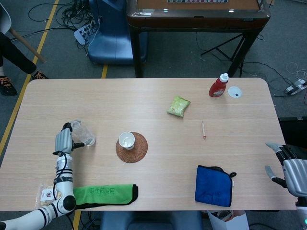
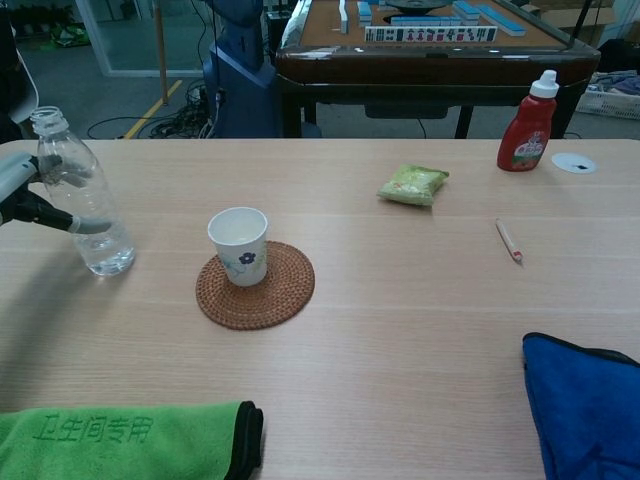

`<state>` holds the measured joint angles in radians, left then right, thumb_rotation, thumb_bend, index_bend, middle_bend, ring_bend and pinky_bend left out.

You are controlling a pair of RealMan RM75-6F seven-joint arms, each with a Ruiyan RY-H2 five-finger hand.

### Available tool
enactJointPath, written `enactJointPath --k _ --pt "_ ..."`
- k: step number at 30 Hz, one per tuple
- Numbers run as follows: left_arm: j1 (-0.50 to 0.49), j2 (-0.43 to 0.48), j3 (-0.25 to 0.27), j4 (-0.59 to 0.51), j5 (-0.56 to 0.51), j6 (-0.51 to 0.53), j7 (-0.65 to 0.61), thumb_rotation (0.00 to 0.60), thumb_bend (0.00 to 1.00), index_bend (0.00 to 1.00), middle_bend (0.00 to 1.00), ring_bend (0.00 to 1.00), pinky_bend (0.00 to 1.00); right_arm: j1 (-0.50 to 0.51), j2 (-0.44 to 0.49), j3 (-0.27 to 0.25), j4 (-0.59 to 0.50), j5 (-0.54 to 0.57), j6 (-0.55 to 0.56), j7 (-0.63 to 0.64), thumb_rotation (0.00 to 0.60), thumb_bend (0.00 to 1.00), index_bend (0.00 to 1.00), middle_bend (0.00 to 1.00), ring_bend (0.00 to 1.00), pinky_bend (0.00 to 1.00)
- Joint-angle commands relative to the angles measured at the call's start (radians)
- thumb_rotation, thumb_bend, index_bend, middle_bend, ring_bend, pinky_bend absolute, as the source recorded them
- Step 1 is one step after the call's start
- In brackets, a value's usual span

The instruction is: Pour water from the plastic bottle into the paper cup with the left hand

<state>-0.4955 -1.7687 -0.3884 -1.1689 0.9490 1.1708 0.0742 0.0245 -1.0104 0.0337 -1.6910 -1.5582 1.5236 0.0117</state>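
The robot's left hand (image 1: 63, 139) grasps the uncapped plastic bottle (image 2: 82, 196) well to the left of the paper cup (image 2: 239, 245), the bottle tilted with its neck leaning away from the cup and a little water in its base. The cup stands upright on a woven coaster (image 2: 256, 286), just left of the coaster's middle. Far to the right of the cup, at the table (image 1: 144, 96) edge, the right hand (image 1: 288, 165) is released, fingers apart and holding nothing.

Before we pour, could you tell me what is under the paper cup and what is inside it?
The paper cup stands on a round woven coaster. Its inside looks white; neither view shows whether it holds water.
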Motion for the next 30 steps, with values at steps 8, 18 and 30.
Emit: enactJointPath --k 8,18,30 --pt "0.045 0.112 0.021 -0.16 -0.033 -0.001 0.068 0.6 0.02 0.18 0.15 0.07 0.2 0.003 -0.004 -0.001 -0.001 0.002 -0.007 -0.011 0.6 0.35 0.21 0.26 0.21 0.47" --pt "0.095 0.261 0.096 -0.311 -0.002 0.014 0.153 0.6 0.02 0.12 0.07 0.02 0.18 0.001 -0.006 -0.001 -0.003 0.003 -0.003 -0.019 0.6 0.35 0.21 0.26 0.21 0.47" --pt "0.197 0.39 0.238 -0.334 0.225 0.162 0.162 0.6 0.02 0.22 0.21 0.12 0.23 0.006 -0.018 0.005 -0.006 0.024 -0.017 -0.057 0.6 0.35 0.21 0.26 0.21 0.47"
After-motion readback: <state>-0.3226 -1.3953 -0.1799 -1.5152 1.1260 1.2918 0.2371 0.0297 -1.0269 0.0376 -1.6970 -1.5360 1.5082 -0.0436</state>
